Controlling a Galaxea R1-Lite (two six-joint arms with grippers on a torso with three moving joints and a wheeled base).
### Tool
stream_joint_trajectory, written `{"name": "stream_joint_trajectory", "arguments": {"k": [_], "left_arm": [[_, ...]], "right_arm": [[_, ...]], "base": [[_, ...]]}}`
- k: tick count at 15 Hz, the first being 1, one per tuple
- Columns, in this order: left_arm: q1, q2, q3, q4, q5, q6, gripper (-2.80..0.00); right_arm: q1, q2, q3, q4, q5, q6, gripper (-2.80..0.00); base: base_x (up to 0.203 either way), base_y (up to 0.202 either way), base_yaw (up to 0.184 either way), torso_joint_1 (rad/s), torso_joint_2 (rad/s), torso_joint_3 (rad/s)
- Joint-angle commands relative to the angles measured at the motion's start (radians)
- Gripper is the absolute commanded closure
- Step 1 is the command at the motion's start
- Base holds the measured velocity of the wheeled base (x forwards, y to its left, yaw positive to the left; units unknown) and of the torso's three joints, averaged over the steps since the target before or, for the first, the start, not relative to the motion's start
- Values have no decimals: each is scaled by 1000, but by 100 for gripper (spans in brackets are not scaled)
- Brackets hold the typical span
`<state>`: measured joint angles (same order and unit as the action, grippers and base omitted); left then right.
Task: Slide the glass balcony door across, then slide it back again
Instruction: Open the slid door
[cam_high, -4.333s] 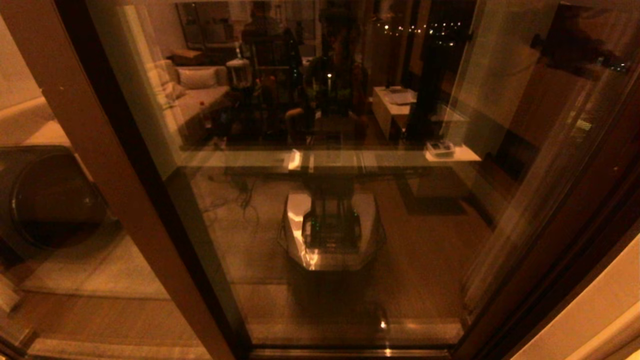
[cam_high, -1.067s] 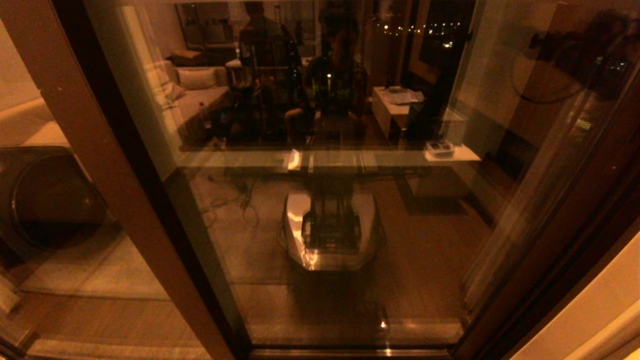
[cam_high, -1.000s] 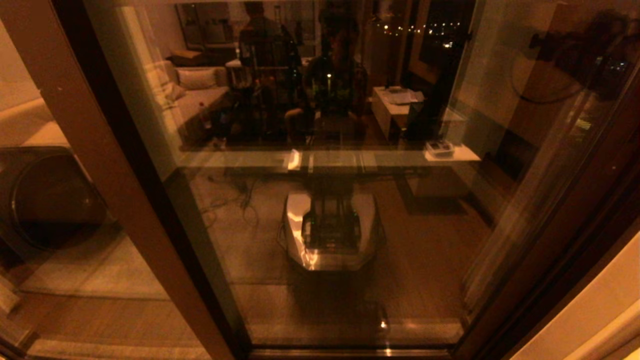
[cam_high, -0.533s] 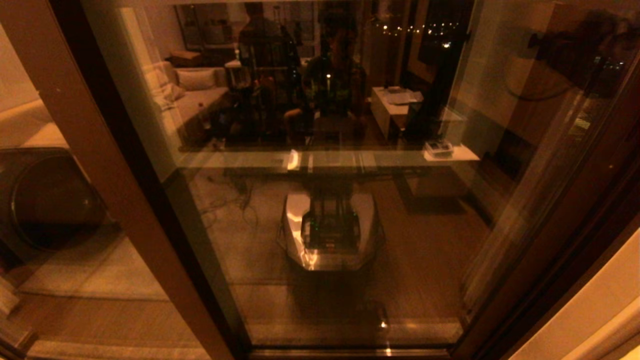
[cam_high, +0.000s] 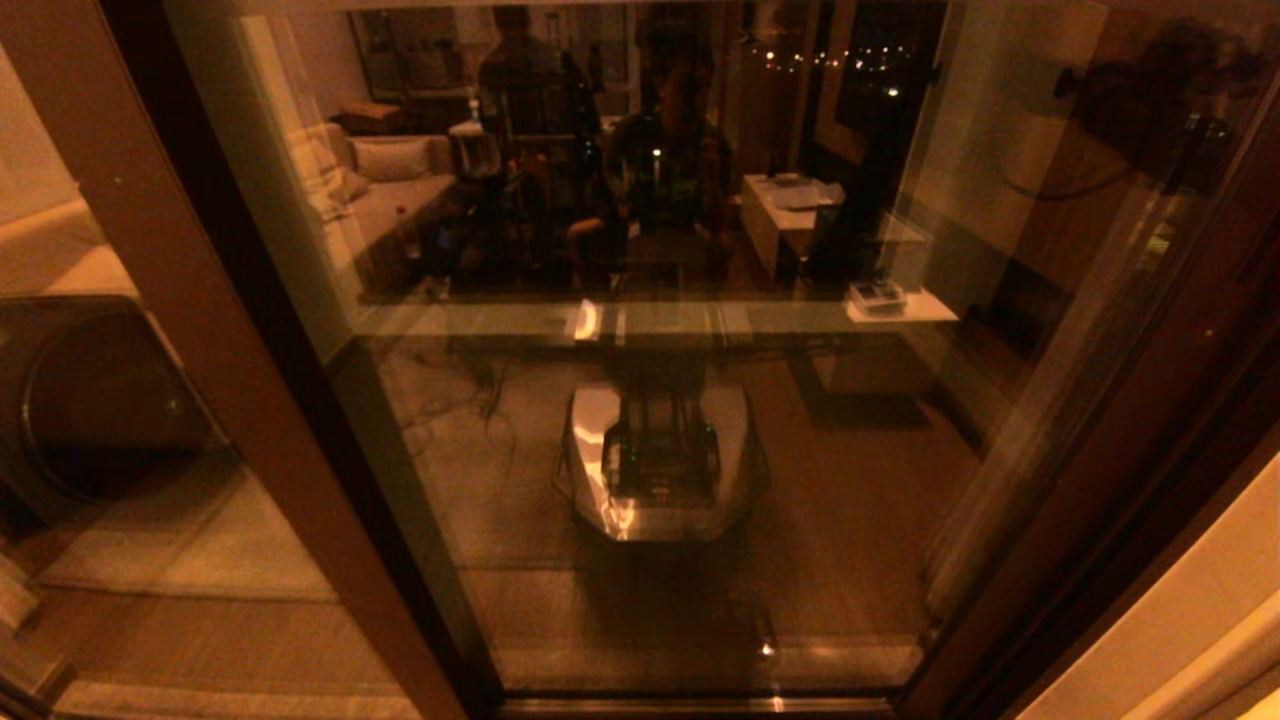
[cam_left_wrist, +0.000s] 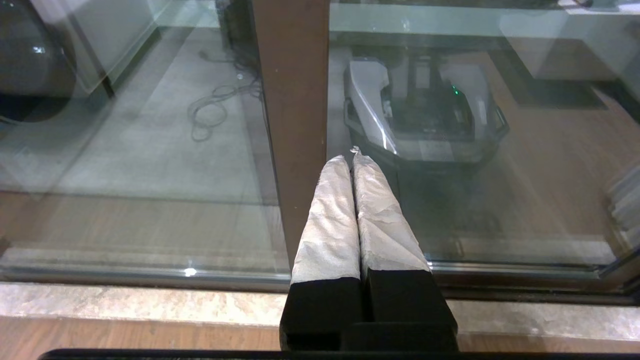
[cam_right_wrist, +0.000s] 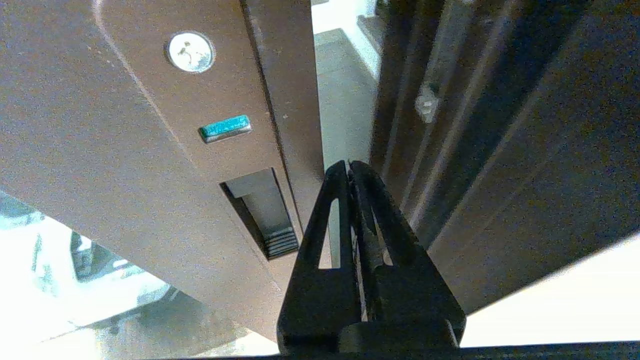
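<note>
Both grippers are pinched shut on nothing, right gripper (cam_right_wrist: 349, 167) at the glass balcony door's (cam_right_wrist: 150, 150) handle-side edge, left gripper (cam_left_wrist: 352, 157) parked low.

Glass balcony door (cam_high: 650, 450) spans the view; its pane mirrors the room.

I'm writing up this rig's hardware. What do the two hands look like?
The left hand has two long tapering fingers wrapped in crinkled silver-grey tape, set in blocky black bases. The right hand is bare black, its two slim fingers forming pointed triangles with long cut-out slots. No cables or markings show.
</note>
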<state>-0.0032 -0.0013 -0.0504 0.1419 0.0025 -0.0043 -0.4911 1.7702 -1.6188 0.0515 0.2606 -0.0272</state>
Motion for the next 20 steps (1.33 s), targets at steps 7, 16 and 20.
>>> {"name": "stream_joint_trajectory", "arguments": {"k": [7, 16, 20], "left_arm": [[0, 0, 0, 1, 1, 0, 0], [0, 0, 0, 1, 1, 0, 0], [0, 0, 0, 1, 1, 0, 0]], "right_arm": [[25, -6, 19, -2, 2, -2, 0], [80, -35, 55, -4, 2, 0, 0], [105, -48, 72, -5, 1, 0, 0]], "base": [[0, 0, 0, 0, 0, 0], [0, 0, 0, 0, 0, 0], [0, 0, 0, 0, 0, 0]]}}
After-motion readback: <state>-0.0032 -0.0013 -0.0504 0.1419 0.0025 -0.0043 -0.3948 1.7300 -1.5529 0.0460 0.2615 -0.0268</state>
